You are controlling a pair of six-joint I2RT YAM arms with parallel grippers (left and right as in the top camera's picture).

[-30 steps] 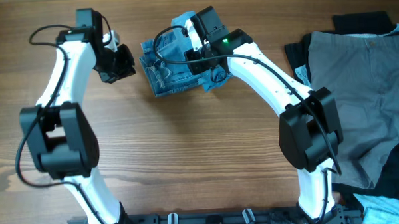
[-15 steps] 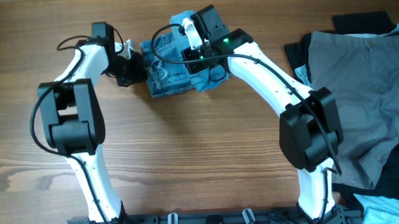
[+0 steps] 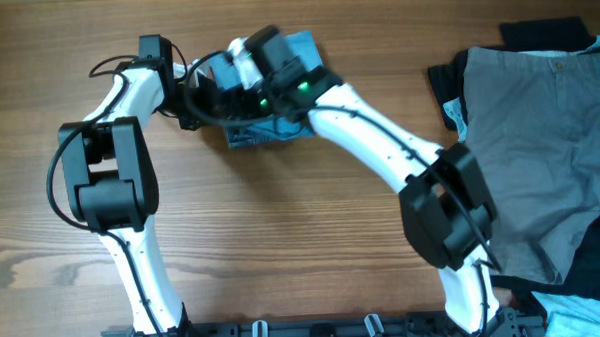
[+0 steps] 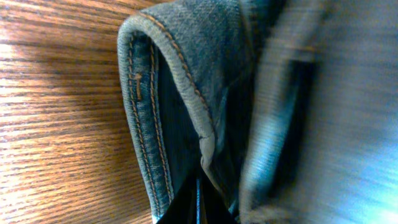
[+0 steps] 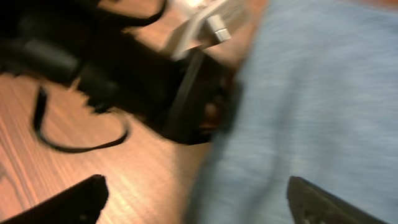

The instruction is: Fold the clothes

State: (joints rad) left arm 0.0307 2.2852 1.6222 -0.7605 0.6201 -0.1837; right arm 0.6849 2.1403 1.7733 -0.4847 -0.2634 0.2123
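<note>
The clothes are light-blue denim jeans (image 3: 275, 137) folded into a small bundle at the table's far middle, mostly covered by my right arm. In the left wrist view a stitched denim fold (image 4: 186, 93) lies beside bare wood at the left. My left gripper (image 3: 199, 98) (image 4: 196, 210) is shut, its tips pressed into the bundle's left edge. My right gripper (image 3: 235, 81) (image 5: 202, 202) hangs wide open over that left edge, close to the left gripper. Nothing is held between its fingers (image 5: 74, 199); blurred denim (image 5: 311, 93) and wood lie below.
A pile of grey trousers (image 3: 539, 130) covers the table's right side, with a black garment (image 3: 545, 32) behind it and pale blue cloth (image 3: 586, 324) at the near right corner. Bare wood (image 3: 282, 239) lies in front of the bundle.
My right gripper has opened, let go of the bundle and swung left across it. The left gripper came in to the bundle's left edge and now stays there, still shut.
</note>
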